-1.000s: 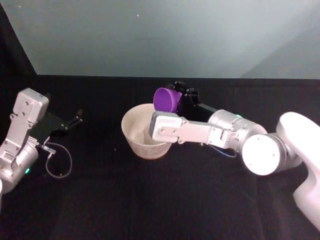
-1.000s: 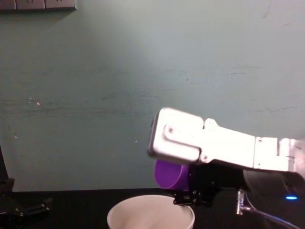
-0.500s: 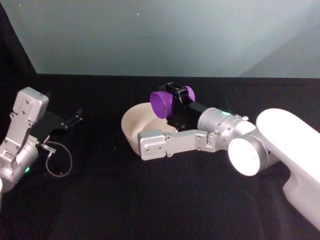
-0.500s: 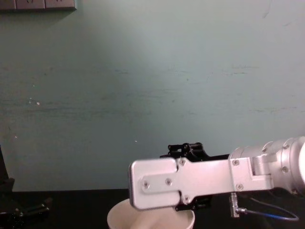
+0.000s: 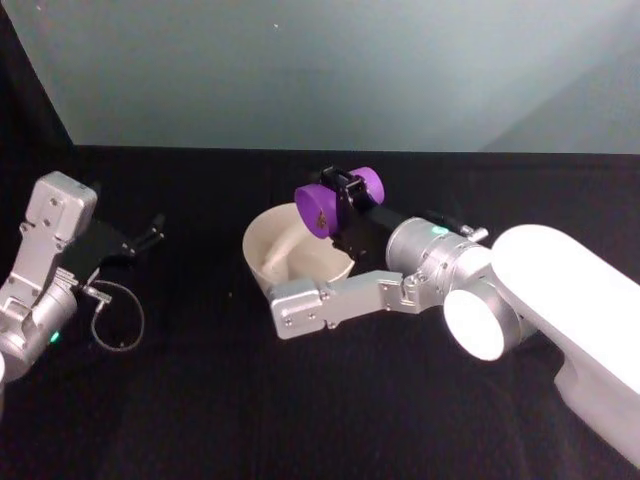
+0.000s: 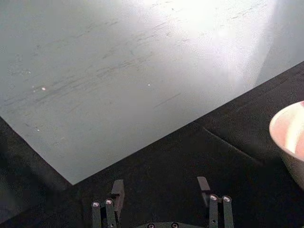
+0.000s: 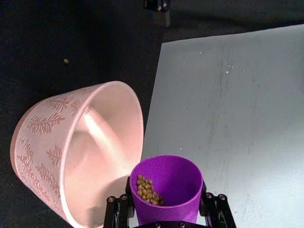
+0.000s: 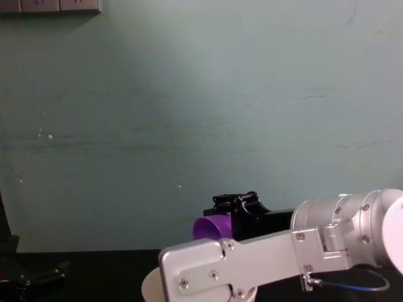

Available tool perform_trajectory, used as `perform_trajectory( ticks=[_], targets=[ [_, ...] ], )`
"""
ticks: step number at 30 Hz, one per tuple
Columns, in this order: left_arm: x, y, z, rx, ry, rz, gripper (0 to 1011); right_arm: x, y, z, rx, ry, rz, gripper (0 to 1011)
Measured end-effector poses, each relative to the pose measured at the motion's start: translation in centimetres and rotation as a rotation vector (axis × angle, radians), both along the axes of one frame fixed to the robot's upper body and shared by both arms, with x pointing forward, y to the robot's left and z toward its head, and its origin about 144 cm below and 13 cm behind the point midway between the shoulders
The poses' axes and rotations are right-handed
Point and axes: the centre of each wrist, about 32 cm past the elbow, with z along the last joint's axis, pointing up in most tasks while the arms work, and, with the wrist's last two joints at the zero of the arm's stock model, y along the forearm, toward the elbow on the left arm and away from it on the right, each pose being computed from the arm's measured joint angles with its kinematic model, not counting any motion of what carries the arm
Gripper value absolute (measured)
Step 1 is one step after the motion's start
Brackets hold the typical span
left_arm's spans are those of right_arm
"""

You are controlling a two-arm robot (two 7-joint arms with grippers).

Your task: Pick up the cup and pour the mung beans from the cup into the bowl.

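Segments of the silver right arm [image 5: 345, 298] come in from the surface's right edge and cross in front of the bowl [image 5: 262, 262]. The bowl sits upright near the middle of the black surface [image 5: 200, 400], and leaf prints mark its outer wall. Just above its far rim, the right end effector [image 7: 165, 202] is clamped on the purple cup [image 5: 333, 205], one finger on each side. The cup is tipped on its side with its mouth facing the left edge, and mung beans [image 7: 147, 189] rest inside against its wall. One loose bean [image 7: 65, 61] lies on the surface, apart from the bowl. Toward the left edge, the left end effector [image 6: 160, 187] hangs low with its fingers spread apart. A pale green wall [image 8: 189, 94] stands beyond the far edge.
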Motion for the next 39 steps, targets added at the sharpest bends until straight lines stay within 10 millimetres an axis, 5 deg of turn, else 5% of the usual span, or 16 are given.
perform_trajectory(
  ticks=[39],
  targets=[
    [0.00,0.00,0.00,0.000,0.000,0.000,1000,-0.16,0.30,-0.07,-0.037,-0.030,0.004,734]
  ],
)
